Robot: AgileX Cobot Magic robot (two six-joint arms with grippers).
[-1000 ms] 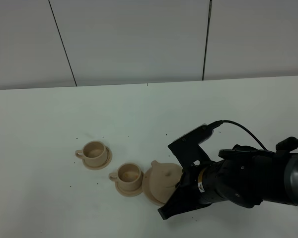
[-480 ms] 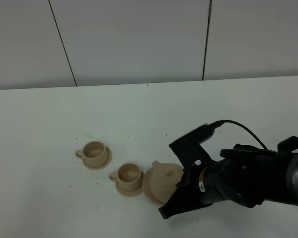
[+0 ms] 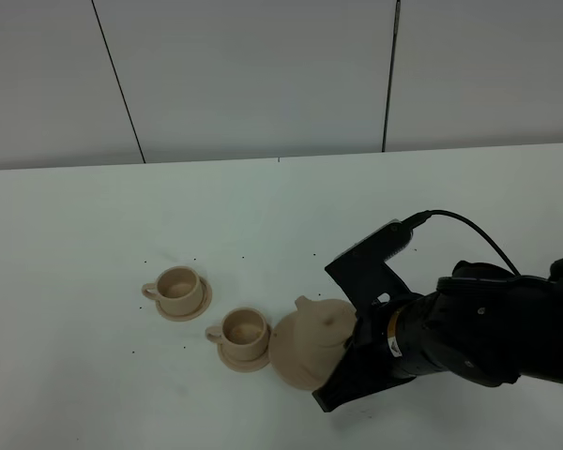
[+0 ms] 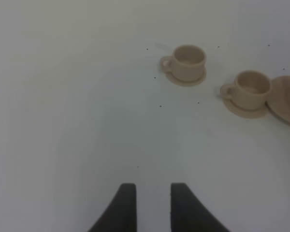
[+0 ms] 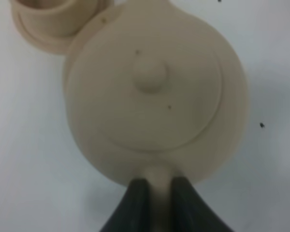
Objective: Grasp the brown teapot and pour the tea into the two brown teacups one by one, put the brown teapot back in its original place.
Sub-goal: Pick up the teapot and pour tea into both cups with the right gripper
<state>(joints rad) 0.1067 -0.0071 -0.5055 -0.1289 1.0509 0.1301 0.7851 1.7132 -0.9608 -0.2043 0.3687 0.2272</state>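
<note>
So, everything ceramic here is the same matte beige-tan. There's the rounded brown teapot (image 3: 310, 337) with a knobbed lid, plus the far teacup (image 3: 178, 283) and the near teacup (image 3: 244, 328), both small with little side handles, each on a tiny round saucer. The white table (image 3: 263, 206) is smooth and wide open behind and left of them. The near teacup's saucer sits right up against the big saucer (image 4: 286, 99), so it's tight there. The right gripper (image 5: 157, 183) is clenched on the teapot's loop handle, with the pot over the big saucer; can't tell if it's resting on it. The left gripper (image 4: 152, 193) hangs over bare table, slightly parted, holding nothing.
</note>
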